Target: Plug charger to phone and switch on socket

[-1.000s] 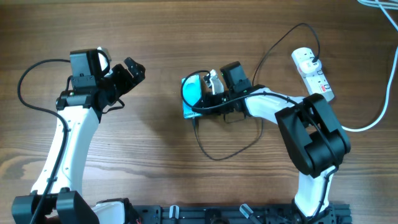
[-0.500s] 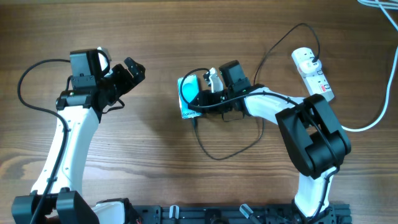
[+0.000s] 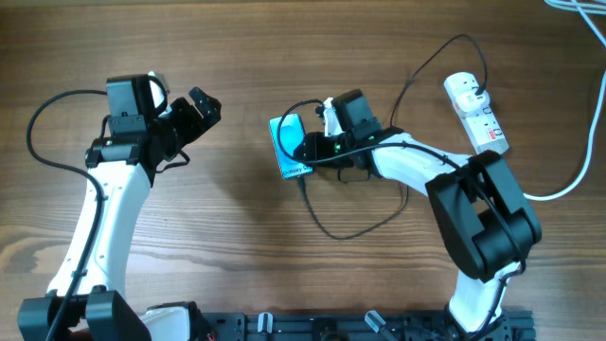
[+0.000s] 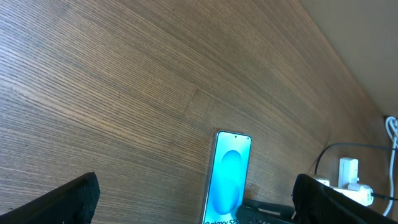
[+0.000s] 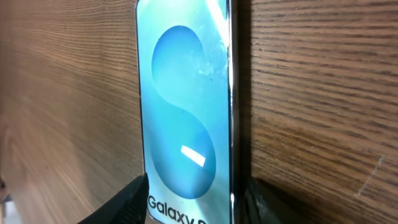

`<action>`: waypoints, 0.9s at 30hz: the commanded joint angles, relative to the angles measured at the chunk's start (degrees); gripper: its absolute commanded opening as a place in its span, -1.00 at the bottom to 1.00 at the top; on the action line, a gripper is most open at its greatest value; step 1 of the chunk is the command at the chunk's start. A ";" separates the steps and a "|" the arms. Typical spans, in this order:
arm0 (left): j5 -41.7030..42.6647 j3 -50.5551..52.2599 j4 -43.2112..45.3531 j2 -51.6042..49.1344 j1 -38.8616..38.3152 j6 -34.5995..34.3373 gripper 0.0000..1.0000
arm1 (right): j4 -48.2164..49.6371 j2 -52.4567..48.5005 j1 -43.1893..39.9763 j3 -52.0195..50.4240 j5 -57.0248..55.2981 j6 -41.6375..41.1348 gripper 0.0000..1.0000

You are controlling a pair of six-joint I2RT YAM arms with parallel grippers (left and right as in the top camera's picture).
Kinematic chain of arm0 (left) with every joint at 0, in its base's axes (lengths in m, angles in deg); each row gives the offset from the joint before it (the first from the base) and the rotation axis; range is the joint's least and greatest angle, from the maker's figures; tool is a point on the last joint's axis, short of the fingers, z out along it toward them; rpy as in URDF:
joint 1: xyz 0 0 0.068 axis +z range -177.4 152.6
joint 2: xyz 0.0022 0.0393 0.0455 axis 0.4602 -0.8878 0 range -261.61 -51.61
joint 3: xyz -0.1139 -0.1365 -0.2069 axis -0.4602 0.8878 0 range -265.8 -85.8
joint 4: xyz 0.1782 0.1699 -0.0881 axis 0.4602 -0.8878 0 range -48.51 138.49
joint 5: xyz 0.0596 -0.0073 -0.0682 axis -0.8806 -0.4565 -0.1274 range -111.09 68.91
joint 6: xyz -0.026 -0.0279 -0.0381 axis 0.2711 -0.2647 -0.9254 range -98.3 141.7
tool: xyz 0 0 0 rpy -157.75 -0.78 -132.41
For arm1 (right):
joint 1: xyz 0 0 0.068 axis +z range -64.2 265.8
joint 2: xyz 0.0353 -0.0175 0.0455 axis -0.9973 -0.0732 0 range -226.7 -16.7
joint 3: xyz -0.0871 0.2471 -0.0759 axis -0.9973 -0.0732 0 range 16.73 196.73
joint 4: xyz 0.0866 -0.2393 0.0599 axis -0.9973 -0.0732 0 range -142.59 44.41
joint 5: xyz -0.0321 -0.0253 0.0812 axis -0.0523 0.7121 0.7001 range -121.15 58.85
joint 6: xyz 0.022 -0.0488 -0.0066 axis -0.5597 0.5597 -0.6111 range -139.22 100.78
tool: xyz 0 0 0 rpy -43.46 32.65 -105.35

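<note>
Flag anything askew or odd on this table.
The phone lies at a slant in the overhead view, its right edge loosely between the right gripper's fingers. The charger sprawls in a loose loop beneath that arm. Nothing looks spilled or damaged.

The phone (image 3: 289, 147) has slid a little toward 9 o'clock and turned, so its far end now leans toward 11 o'clock. More of its teal screen lies uncovered than a second ago. The right gripper (image 3: 309, 152) has opened partway, and its fingers have shifted slightly toward 12 o'clock. The right arm's elbow has swung toward 5 o'clock. The slack loop of the charger (image 3: 343, 236) on the table has drifted toward 3 o'clock.
</note>
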 commanded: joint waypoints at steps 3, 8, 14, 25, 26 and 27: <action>-0.94 0.02 0.11 0.74 0.22 1.07 1.00 | -2.80 2.32 4.02 -0.87 -18.03 0.39 0.05; -0.94 0.02 0.13 0.74 0.22 1.07 1.00 | -2.69 2.93 7.67 -0.87 -25.64 0.42 0.09; -0.94 0.02 0.11 0.74 0.22 1.09 1.00 | -16.90 7.67 7.08 8.24 -23.61 3.43 0.19; -0.92 0.04 0.11 0.74 0.22 1.07 1.00 | -46.14 12.26 -8.44 20.46 -34.84 16.59 0.99; -0.92 0.02 0.11 0.74 0.22 1.09 1.00 | -46.58 12.26 -10.71 20.46 -36.06 15.72 1.00; -0.92 0.02 0.11 0.74 0.22 1.07 1.00 | -47.17 12.26 -14.60 20.46 -37.16 13.70 0.99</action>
